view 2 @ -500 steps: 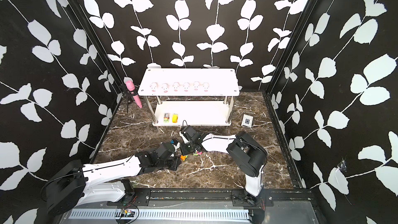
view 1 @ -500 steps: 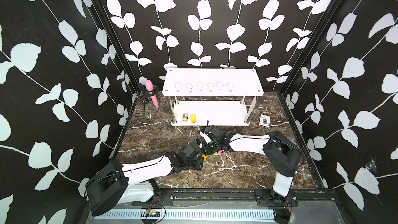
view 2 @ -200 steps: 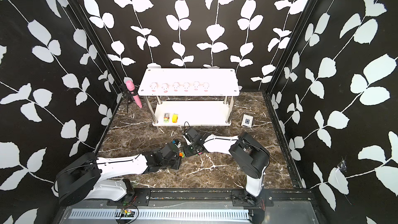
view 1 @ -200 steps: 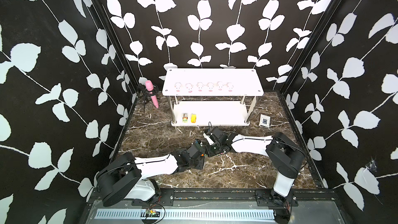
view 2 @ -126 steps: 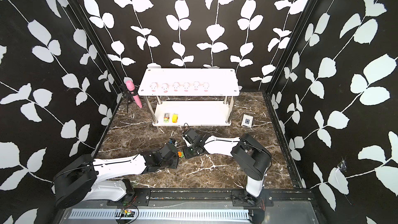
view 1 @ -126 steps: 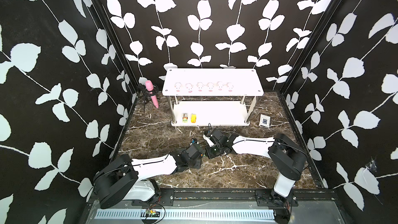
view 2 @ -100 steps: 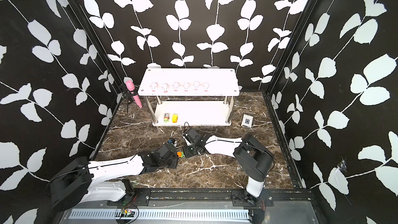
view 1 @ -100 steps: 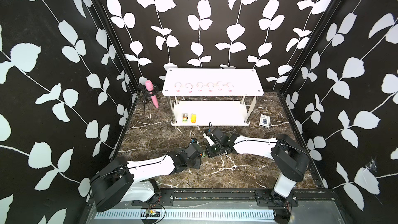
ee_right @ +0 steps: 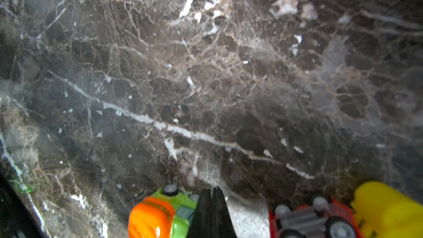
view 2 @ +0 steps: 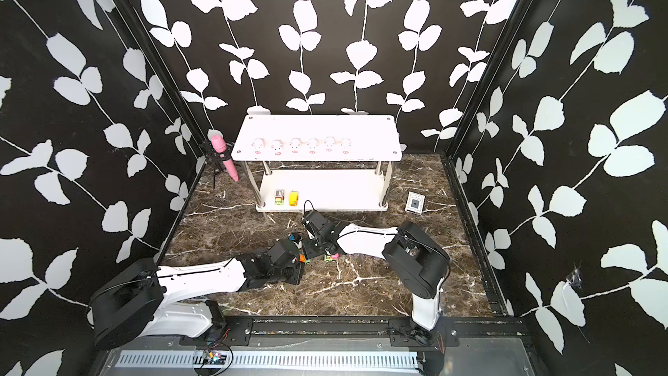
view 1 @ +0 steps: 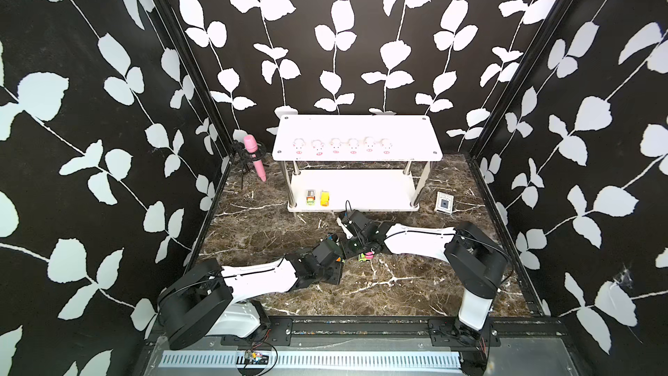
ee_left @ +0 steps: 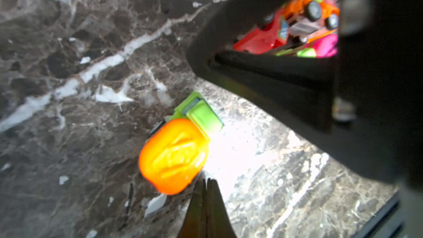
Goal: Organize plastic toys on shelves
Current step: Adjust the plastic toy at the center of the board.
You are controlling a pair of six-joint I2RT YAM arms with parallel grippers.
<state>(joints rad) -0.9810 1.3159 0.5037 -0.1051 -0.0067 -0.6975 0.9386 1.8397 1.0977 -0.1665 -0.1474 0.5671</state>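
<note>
Six little pigs [view 1: 341,146] stand in a row on the top board of the shelves [view 1: 358,126], nearer its front edge. Two small cars [view 1: 318,197] sit on the lower board, near its front left corner. More toy cars are not put away yet. They lie close together near the middle of the tabletop [view 1: 274,218], in front of the shelves, and both arms reach down to them.

The left gripper [ee_left: 206,181] is pinched tight with nothing in it, and its tip is just beside a green-and-orange truck [ee_left: 176,152]. The right gripper [ee_right: 211,190] is also pinched tight and empty, just beside the same truck. A red car [ee_right: 313,218] lying wheels-up and a yellow toy [ee_right: 386,204] are near it.

Trouble could come easily. Closed fingers cannot pick anything up, so a push forward would likely just shove the truck, and its wheels may let it roll off. The two grippers are very close together, so they might bump each other or knock the toys apart.
</note>
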